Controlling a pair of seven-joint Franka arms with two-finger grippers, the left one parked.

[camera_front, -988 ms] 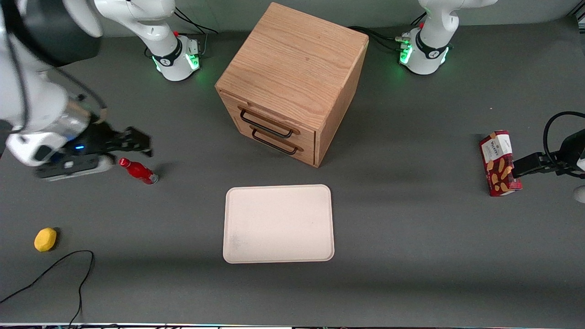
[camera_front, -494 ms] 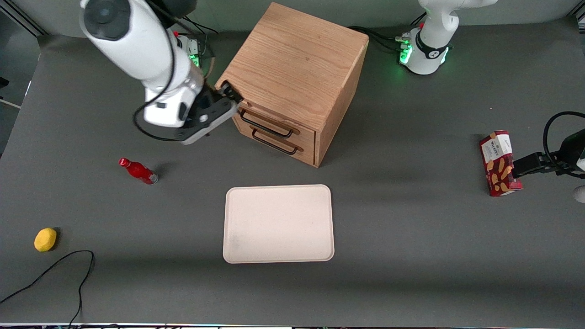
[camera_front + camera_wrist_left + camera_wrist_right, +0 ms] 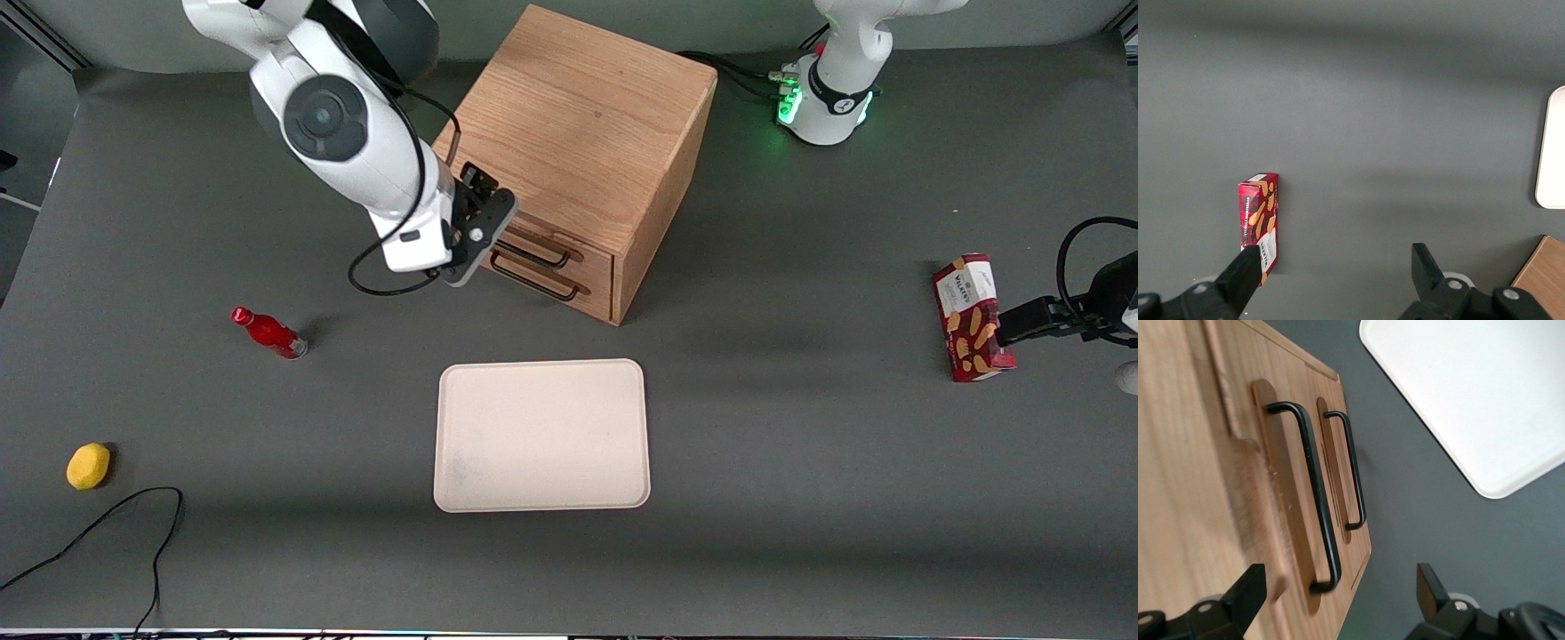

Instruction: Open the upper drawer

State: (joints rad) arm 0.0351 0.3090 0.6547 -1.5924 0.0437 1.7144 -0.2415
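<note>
The oak cabinet point(image 3: 578, 116) stands at the table's middle, its front turned toward the working arm's end. The upper drawer point(image 3: 594, 263) is shut flush, with its black wire handle point(image 3: 547, 256) partly covered by my hand. My right gripper point(image 3: 484, 213) hovers close in front of the drawer fronts, open and empty. In the right wrist view the gripper point(image 3: 1338, 590) has its fingers spread wide, and one end of the upper drawer's handle point(image 3: 1315, 487) lies between them. The lower drawer's handle point(image 3: 1353, 473) runs beside it. Both drawers look closed.
A cream tray point(image 3: 542, 436) lies nearer the front camera than the cabinet; it also shows in the right wrist view point(image 3: 1471, 387). A red bottle point(image 3: 268, 332), a yellow lemon point(image 3: 88, 466) and a black cable point(image 3: 107, 524) lie toward the working arm's end. A biscuit box point(image 3: 969, 317) lies at the parked arm's end.
My right arm has swung from beside the red bottle to the cabinet, then along its front to the upper drawer's handle. The drawers have not moved.
</note>
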